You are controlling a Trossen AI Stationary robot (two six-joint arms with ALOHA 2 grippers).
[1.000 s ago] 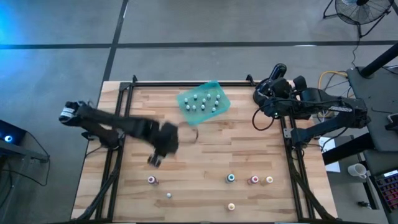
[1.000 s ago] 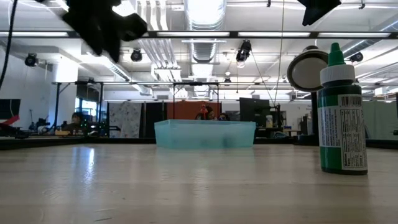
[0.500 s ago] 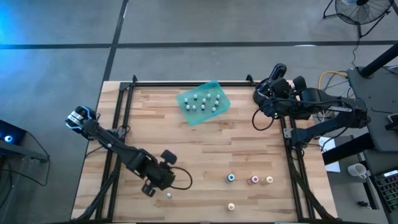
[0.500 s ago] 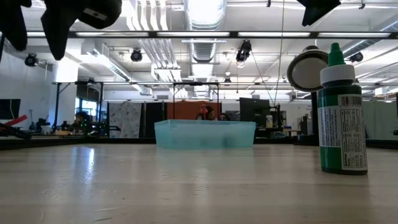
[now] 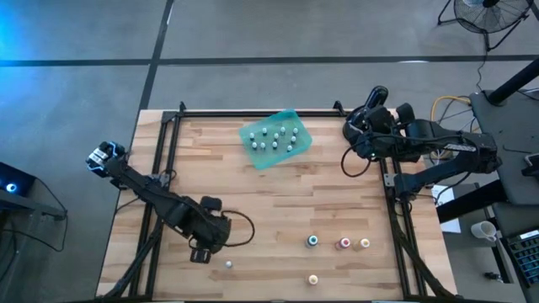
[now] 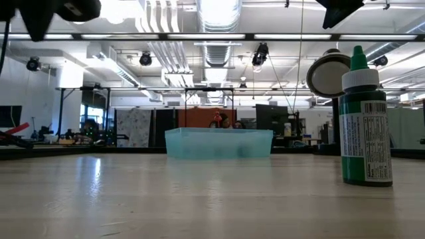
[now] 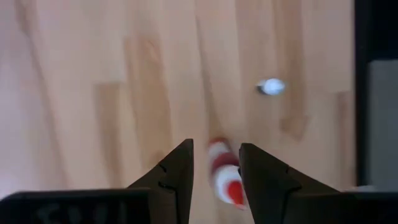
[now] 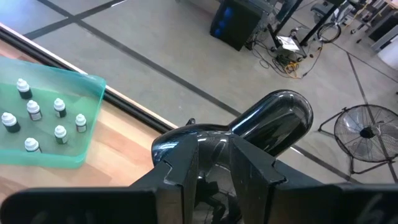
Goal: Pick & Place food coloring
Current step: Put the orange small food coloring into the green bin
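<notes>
**Two arms, one well above the near-left boards**

One arm is at work. The left arm reaches in a long diagonal from its base at the table's left edge toward the near-left part of the wooden table [image 5: 278,194], its elbow low and the wrist bent down. The left gripper [image 5: 200,252] hangs well above the boards; in its wrist view the two dark fingers [image 7: 177,177] point at the wood with a narrow gap between them, and a red food coloring bottle [image 7: 225,176] with a white cap shows through that gap, standing on the table well below. The fingers neither press on it nor flank it. A white-capped bottle [image 5: 228,264] stands below and beside that gripper, nearer the front edge.

More food coloring stands apart at the near right: a teal bottle [image 5: 312,241], a pink bottle [image 5: 344,244], a yellow bottle [image 5: 364,243] and a pale orange bottle [image 5: 313,279]. A green bottle [image 6: 363,119] looms upright close to the low camera. Several bottles stand upright in the teal tray [image 5: 253,153], which sits tilted at the far middle.

The right arm is folded back at the far-right corner, its right gripper [image 8: 214,163] nearly closed on nothing, held up beside a glossy black object.
</notes>
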